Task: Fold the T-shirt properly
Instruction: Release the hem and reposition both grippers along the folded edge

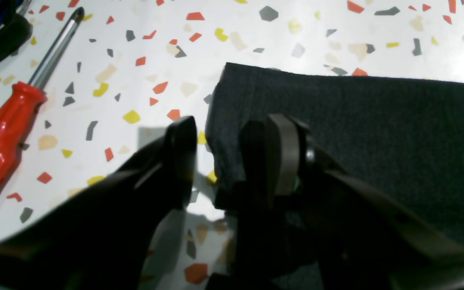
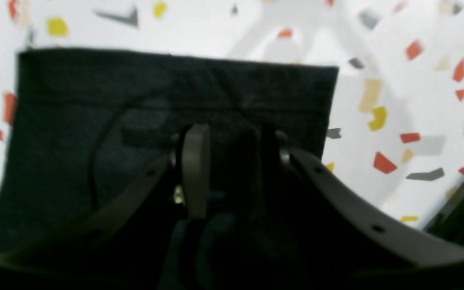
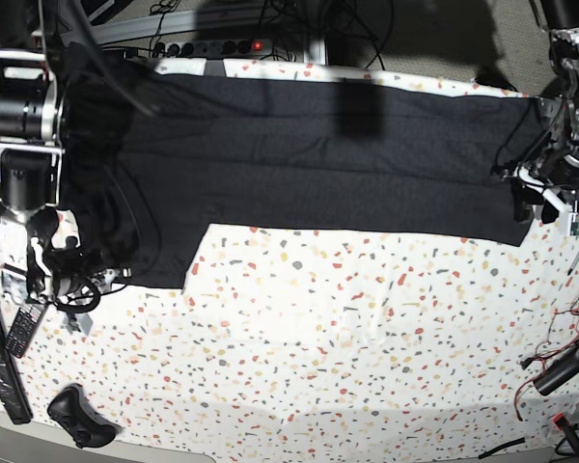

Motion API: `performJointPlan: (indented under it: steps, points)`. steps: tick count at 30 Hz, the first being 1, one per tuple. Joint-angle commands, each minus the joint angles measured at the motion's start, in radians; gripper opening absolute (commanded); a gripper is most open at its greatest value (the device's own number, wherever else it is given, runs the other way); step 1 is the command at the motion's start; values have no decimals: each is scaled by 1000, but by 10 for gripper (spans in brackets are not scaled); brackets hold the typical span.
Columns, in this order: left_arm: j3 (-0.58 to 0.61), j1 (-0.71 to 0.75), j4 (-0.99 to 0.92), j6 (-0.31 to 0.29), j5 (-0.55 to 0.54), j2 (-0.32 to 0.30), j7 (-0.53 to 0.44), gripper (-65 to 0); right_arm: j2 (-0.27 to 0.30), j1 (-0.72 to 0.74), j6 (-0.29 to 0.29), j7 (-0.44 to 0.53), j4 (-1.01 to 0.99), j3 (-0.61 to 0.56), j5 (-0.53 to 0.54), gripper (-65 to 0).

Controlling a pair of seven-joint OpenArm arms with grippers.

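Observation:
The black T-shirt [image 3: 318,164] lies flat as a long band across the far half of the table, with a flap hanging lower at the left end; no print shows. My left gripper [image 1: 220,161] is open at the shirt's right end [image 3: 523,193]. It straddles the cloth's edge [image 1: 357,129], with one finger [image 1: 272,157] over the cloth and the other on the bare table. My right gripper [image 2: 232,161] is low over the shirt's left flap [image 2: 95,121], near its corner [image 3: 77,275]. Its fingers stand apart with dark, blurred cloth under the gap.
A red-handled screwdriver [image 1: 2,137] lies on the speckled table at its near right corner. A black remote [image 3: 24,333], a black strip and a black controller [image 3: 77,415] sit at the table's left edge. Cables [image 3: 560,367] trail at the right edge.

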Motion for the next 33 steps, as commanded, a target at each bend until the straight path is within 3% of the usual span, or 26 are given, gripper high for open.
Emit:
performJointPlan:
  steps: [1,3,8,13,17,20,27,33]
  points:
    - [-6,-13,18,1,-12,-16,-24,-388,13,38,-14,11,-7,-3,-3,-442]
    - [-6,-13,18,0,-12,-16,-24,-388,14,42,-58,1,-45,-6,-6,-442]
    - [-6,-13,18,0,-25,-16,-24,-388,13,42,-58,-21,-113,-6,-6,-479]
    - [-6,-13,18,0,-45,-16,-24,-388,14,44,-23,-28,-127,-6,-6,-650]
    - [-6,-13,18,0,-45,-16,-23,-388,14,48,7,-14,-111,-6,-6,-650]
    - [-6,-13,18,0,-45,-16,-23,-388,14,48,95,-5,-51,-6,-5,-650]
    - [-6,-13,18,0,-42,-16,-23,-388,14,27,97,-119,212,-6,35,-650]
    - [-6,-13,18,0,-42,-16,-23,-388,13,-131,97,-193,523,-6,151,-650]
